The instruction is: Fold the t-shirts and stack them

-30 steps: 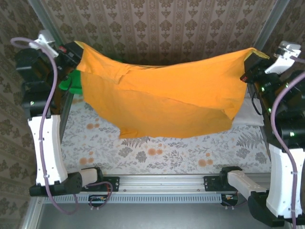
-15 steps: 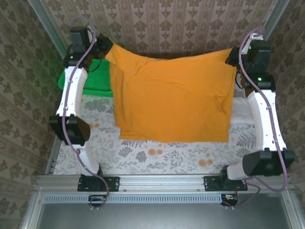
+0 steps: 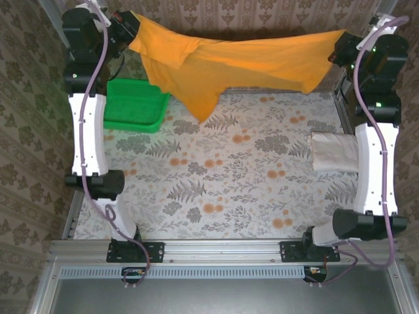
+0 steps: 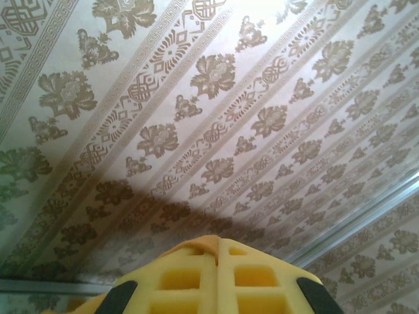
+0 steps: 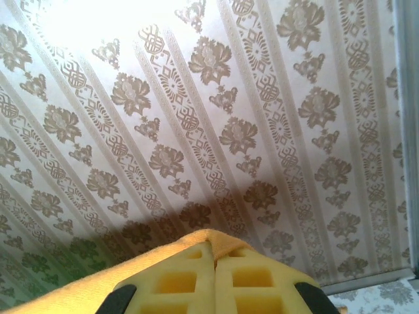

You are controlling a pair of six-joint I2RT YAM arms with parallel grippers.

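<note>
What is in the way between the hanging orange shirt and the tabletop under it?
Nothing visible. The orange t-shirt hangs pinched by the left claw and right claw above the table; the green basket sits off to the left, the folded white t-shirt to the right.

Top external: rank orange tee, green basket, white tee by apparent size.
1. orange t-shirt, held up nearer the camera, so its size is inflated
2. green basket, partly covered
3. white t-shirt, folded, partly covered
</note>
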